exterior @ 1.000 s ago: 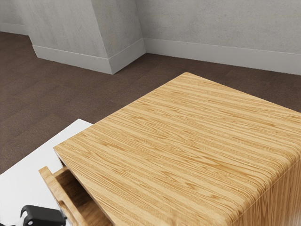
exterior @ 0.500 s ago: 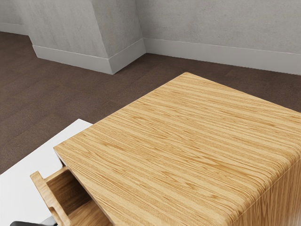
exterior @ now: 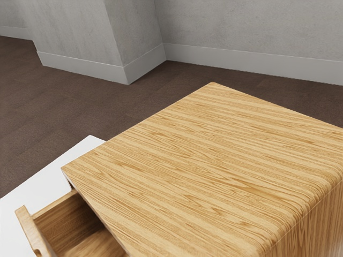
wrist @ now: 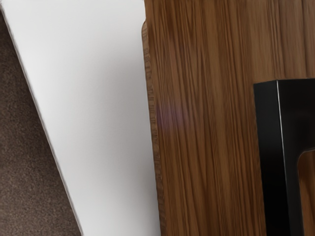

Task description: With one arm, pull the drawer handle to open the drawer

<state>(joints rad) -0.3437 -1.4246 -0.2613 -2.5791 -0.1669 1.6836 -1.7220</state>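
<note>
Drawer [exterior: 61, 227] open, jutting from the cabinet [exterior: 214, 171] toward the exterior view's lower left.
Black handle [wrist: 281, 147] runs along its front; I cannot tell my end effector's grip.

You have four items under your wrist camera.

- Drawer front [wrist: 202, 123]: brown wood, with the grain running lengthwise along the panel. One long edge shows a rough-grained rim.
- Black handle [wrist: 275, 147]: a squared bar set over the drawer front. It has a rounded inner corner through which you see wood.
- White surface [wrist: 98, 113]: plain, bordering the drawer front's long edge and narrowing to a wedge.
- Floor [wrist: 24, 172]: dark brown and speckled, lying beyond the white surface's slanted edge.
</note>
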